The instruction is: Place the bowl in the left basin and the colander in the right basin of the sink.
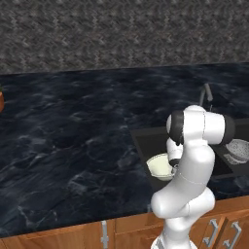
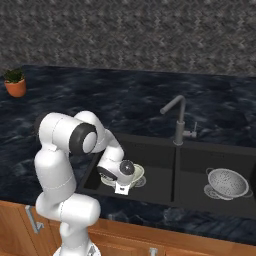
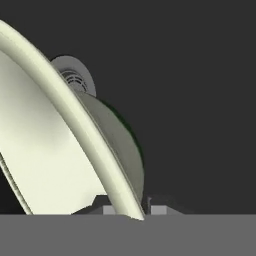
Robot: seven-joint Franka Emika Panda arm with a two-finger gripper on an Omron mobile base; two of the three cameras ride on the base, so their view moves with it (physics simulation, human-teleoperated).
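A white robot arm rises from in front of a wooden cabinet and folds forward and down into a matte black double sink set in a dark marbled tabletop. Its elbow stands high above the tabletop edge, the forearm slopes downward, and the wrist turns so the hand reaches into the left basin.

The hand's two dark fingertips sit either side of the rim of the cream-white bowl, close together with the thin rim between them, pinching it. The bowl sits low in the left basin, near the front wall, and in the hand view it appears tilted with its rim running diagonally. The round silver drain shows just beyond the bowl's rim.

The silver perforated colander rests upright on the floor of the right basin, well apart from the hand. A grey gooseneck faucet stands behind the divider. A small potted plant sits far left on the tabletop.
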